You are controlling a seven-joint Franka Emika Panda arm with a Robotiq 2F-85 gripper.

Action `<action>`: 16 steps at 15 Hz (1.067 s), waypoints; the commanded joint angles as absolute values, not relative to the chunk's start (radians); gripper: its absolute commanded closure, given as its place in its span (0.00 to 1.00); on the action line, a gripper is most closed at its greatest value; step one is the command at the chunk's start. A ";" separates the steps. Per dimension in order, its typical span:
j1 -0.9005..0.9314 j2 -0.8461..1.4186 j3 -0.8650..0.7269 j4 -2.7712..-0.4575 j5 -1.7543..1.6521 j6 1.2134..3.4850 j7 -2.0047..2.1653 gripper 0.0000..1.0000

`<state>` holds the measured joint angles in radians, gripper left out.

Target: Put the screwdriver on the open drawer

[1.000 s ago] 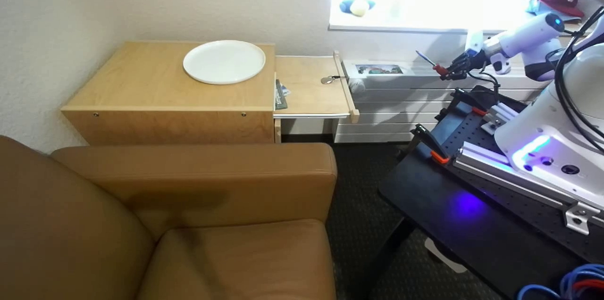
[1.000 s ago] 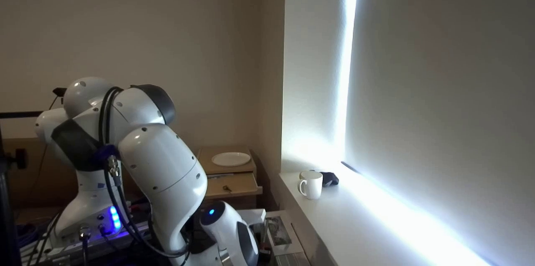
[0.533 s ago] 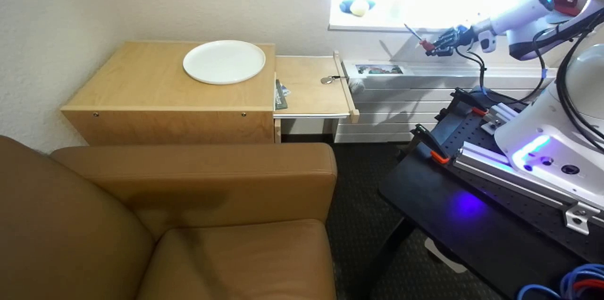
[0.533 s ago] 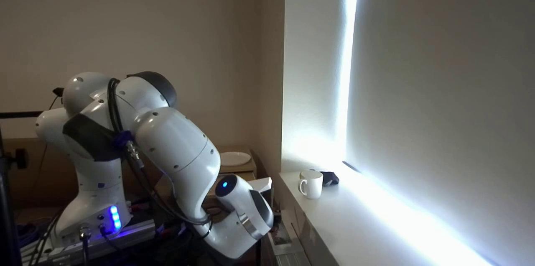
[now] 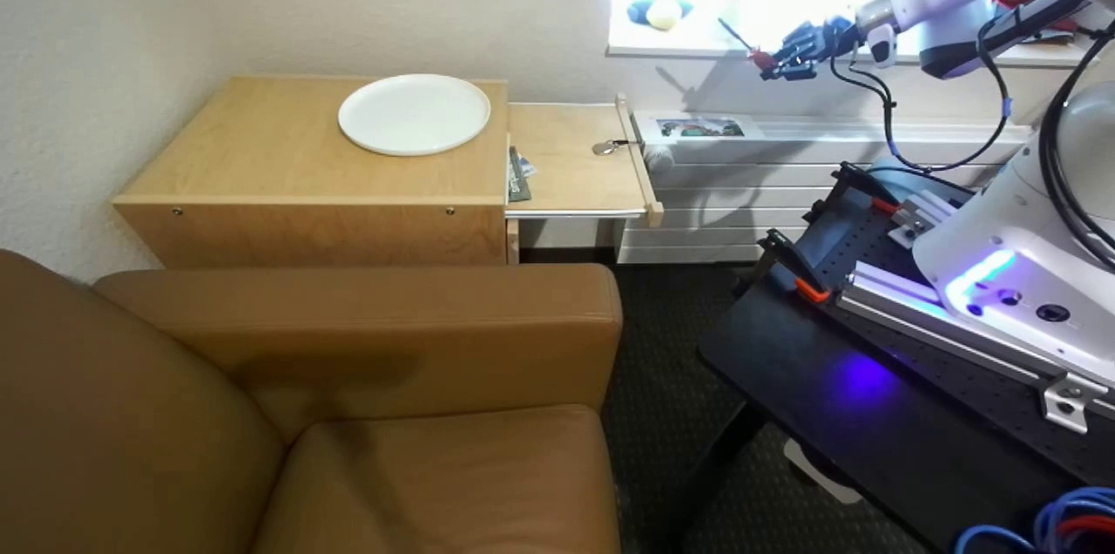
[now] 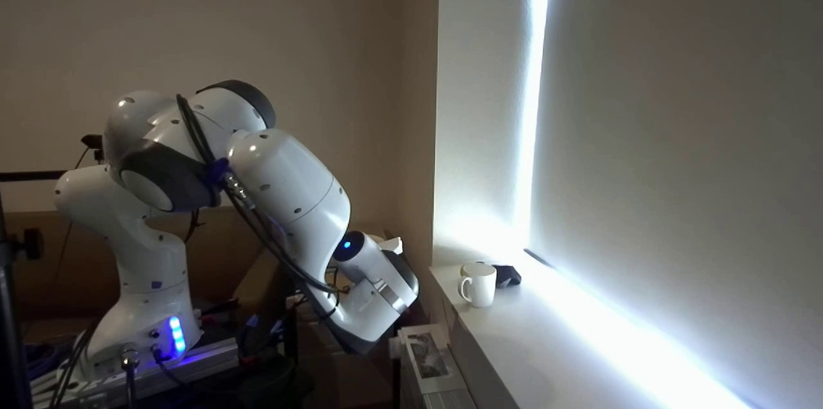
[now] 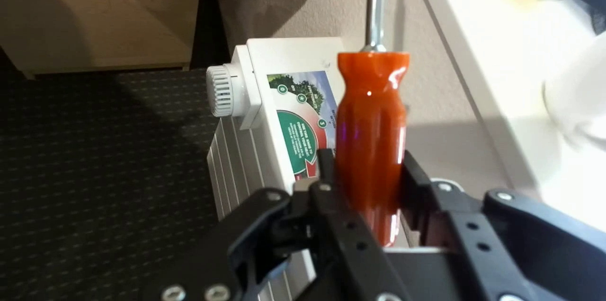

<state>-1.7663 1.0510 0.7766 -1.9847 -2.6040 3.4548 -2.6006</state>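
One screwdriver (image 7: 373, 102), clamped by its orange-red handle in the claw (image 7: 369, 164), shaft jutting outward

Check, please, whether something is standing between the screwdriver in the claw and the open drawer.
Nothing visible stands between them. The claw holding the screwdriver appears higher than the open drawer, whose front panel is probably the only edge to clear. A small metal object lies inside, near that panel.
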 commanded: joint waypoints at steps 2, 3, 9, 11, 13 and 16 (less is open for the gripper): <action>-1.761 1.057 0.787 -1.964 -2.602 3.454 -2.601 0.92; -1.764 1.054 0.803 -1.966 -2.602 3.454 -2.601 0.92; -1.736 0.897 0.964 -2.085 -2.603 3.455 -2.606 0.92; -1.718 0.841 0.997 -2.153 -2.602 3.455 -2.606 0.92; -1.699 0.791 1.038 -2.215 -2.603 3.455 -2.606 0.92; -1.693 0.728 1.133 -2.299 -2.603 3.455 -2.606 0.92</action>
